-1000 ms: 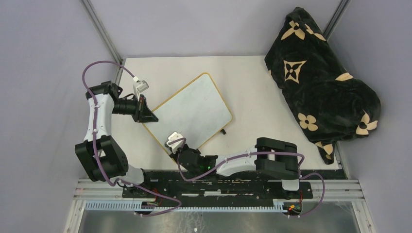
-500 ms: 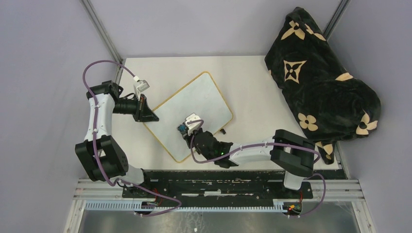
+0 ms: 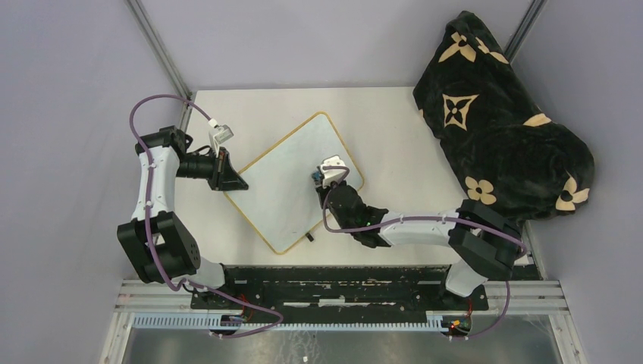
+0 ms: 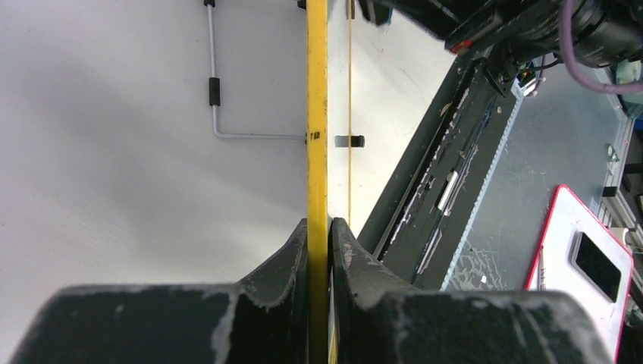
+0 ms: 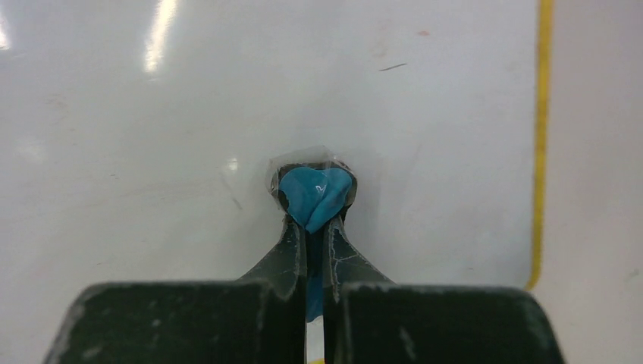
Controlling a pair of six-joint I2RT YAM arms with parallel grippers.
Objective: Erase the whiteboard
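At the near edge, a black base plate (image 3: pixel 341 284) carries both arms. Beyond it is a white surface (image 3: pixel 394 129) enclosed by grey walls (image 3: pixel 318 38). A black blanket (image 3: pixel 500 129) with cream flower marks is heaped at the far right.

The whiteboard (image 3: pixel 280 178) is held up at a tilt, left of centre over the surface. The left gripper (image 4: pixel 318 227) is clenched on its yellow frame at the left corner. The right gripper (image 5: pixel 312 227) is clamped on a blue wad (image 5: pixel 315 196), which is pressed against the board face near the right corner, just inside the frame.
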